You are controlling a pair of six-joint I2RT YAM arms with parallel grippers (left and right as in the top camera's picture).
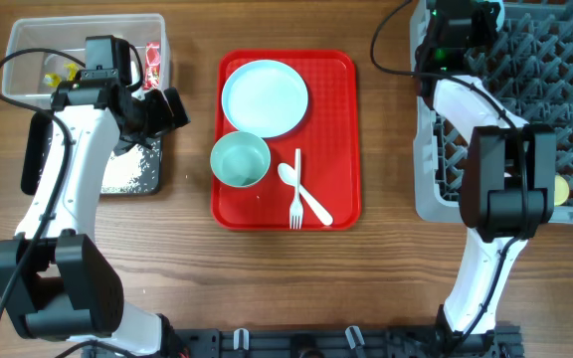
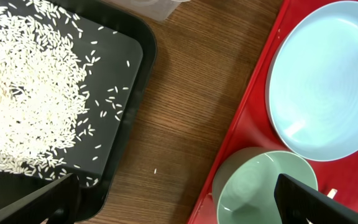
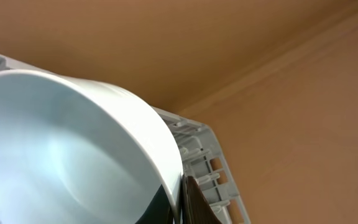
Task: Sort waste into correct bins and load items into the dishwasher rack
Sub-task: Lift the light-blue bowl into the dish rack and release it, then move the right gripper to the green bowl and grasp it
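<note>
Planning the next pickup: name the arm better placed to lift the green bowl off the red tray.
Left. The left claw, open, hovers by the green bowl; the right claw is at the dishwasher rack, pinching a second bowl.

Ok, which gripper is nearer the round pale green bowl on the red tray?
Left. The left gripper hovers beside the bowl, toward the shallow black tray; the right gripper is away at the grey plastic rack.
</note>
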